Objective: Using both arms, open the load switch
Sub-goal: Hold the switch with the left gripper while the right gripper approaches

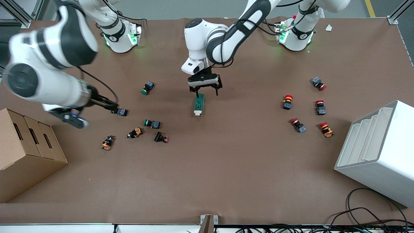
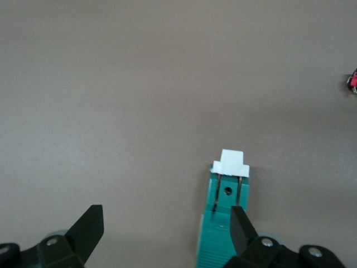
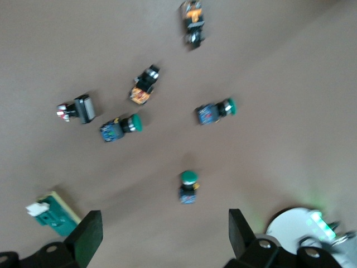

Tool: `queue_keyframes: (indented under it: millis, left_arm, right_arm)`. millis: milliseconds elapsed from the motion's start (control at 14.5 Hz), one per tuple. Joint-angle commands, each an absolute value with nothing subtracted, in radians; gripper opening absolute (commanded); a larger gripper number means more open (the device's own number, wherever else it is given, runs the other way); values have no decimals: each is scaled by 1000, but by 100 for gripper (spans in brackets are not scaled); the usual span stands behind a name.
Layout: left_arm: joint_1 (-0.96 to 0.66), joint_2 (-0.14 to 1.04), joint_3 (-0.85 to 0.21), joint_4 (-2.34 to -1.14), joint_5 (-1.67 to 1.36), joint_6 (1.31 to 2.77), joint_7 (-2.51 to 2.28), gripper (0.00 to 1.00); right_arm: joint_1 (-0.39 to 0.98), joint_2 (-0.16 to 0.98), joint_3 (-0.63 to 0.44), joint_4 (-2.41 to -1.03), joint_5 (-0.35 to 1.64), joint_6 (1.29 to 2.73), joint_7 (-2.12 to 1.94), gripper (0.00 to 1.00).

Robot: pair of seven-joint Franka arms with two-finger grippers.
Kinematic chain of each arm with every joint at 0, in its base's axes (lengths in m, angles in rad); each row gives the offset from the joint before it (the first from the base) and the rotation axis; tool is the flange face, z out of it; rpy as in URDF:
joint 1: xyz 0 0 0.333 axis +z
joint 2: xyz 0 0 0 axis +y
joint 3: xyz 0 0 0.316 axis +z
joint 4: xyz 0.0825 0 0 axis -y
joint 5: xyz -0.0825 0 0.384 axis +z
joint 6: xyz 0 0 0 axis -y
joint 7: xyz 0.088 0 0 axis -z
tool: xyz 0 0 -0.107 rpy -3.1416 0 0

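Observation:
The load switch is a green elongated block lying flat near the table's middle, its white lever end turned toward the front camera. My left gripper hangs open just over the switch's end nearest the robots' bases. In the left wrist view one fingertip lies over the green body, and the rest of the gap spans bare table. My right gripper is open in the air over the push-buttons at the right arm's end. The right wrist view shows the load switch well off to the side.
Green and orange push-buttons are scattered toward the right arm's end. Red push-buttons lie toward the left arm's end. A cardboard box and a white rack stand at the table's ends.

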State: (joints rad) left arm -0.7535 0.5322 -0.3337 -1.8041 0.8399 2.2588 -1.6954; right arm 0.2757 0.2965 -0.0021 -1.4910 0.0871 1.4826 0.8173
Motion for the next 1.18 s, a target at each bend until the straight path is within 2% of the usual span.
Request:
queue_keyframes:
  millis: [0,346,830,1106]
  left_arm:
    - [-787,612,-328,-1756,975,2260,-1866,100]
    - [-828,699,-330,-1753,1276,2260,-2114,97]
    - [-864,742,-328,-1781,1523,2258,-2330,96]
    - [-890,742,-328,-1825,1568,2250,-2381,96]
  right_arm:
    - [320,423,-11,-1356,133,1462,975,100]
    - [390,541,-11,-1319,178,1552,1162,100]
    - [489,650,-11,-1319,183,1660,1391,100]
    - [537,692,-9,-1319,208,1706,1509,100]
